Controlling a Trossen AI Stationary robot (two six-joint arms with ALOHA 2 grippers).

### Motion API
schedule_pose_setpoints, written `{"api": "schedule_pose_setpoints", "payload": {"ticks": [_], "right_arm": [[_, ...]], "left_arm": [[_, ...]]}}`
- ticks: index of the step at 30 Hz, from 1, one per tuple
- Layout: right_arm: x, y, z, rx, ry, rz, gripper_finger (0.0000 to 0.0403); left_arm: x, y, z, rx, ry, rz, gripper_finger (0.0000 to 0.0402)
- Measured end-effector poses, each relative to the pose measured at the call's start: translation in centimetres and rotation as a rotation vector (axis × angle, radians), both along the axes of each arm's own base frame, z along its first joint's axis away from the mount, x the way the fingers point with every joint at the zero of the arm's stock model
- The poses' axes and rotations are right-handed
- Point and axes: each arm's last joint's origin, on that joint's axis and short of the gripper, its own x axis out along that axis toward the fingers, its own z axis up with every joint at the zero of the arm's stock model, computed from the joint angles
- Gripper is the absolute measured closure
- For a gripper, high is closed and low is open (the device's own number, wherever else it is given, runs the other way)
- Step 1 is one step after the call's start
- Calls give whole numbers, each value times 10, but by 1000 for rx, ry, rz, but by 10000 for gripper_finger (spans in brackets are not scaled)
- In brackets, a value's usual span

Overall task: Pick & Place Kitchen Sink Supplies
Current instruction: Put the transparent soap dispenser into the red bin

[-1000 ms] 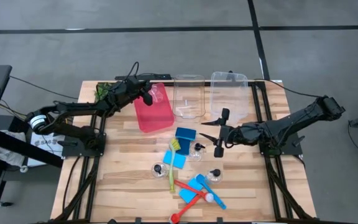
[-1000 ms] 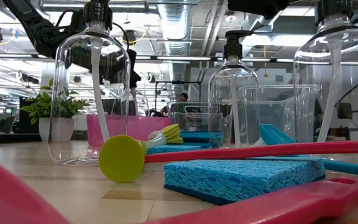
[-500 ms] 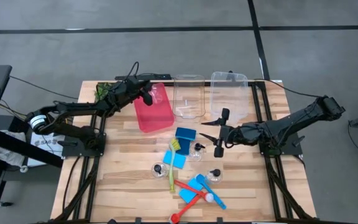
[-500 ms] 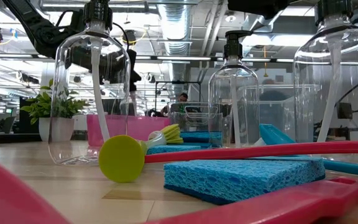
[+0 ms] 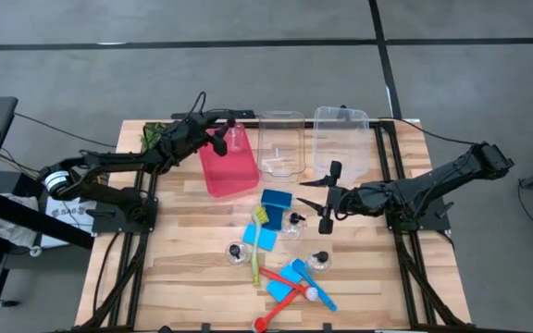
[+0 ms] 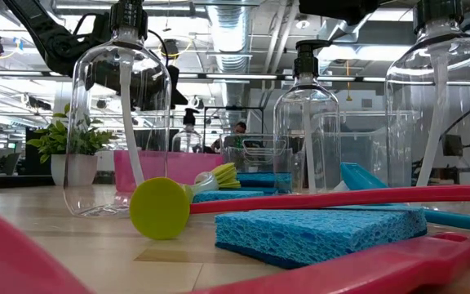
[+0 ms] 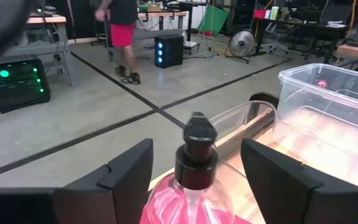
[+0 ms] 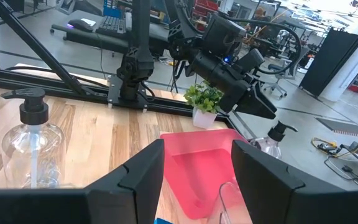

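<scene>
My left gripper (image 5: 221,140) hangs open over the far end of the red bin (image 5: 227,166). A clear bottle with a black pump top (image 7: 194,163) stands in that end of the bin, just ahead of the open fingers. My right gripper (image 5: 303,195) is open, well above the table right of a blue sponge (image 5: 276,200). Three more pump bottles (image 5: 293,222) (image 5: 236,252) (image 5: 320,261) stand on the table. Two more sponges (image 5: 265,238) (image 5: 283,282) lie flat there, as do the yellow-green (image 5: 255,252), red (image 5: 280,305) and blue (image 5: 313,285) brushes.
Two clear bins (image 5: 280,143) (image 5: 340,139) stand at the far edge, right of the red bin. A leafy plant (image 5: 155,136) sits at the far left corner. Bare wood shows on the left and right of the table. A person walks in the room beyond.
My left gripper has risen a little over the red bin's far end. The clear pump bottle that it covered now shows standing in the bin. My right arm has kept still.
</scene>
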Motion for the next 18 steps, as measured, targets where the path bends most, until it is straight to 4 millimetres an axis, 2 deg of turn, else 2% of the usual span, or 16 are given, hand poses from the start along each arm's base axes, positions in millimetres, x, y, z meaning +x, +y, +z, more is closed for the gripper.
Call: {"api": "schedule_pose_setpoints", "payload": {"ticks": [10, 14, 18], "right_arm": [[0, 0, 0, 0, 0, 0, 221], [0, 0, 0, -1, 3, 2, 221], [0, 0, -1, -5, 15, 2, 221]], "left_arm": [[0, -2, 4, 15, -14, -4, 140], [-2, -13, 15, 52, -9, -39, 143], [-8, -33, 30, 71, -7, -110, 143]]}}
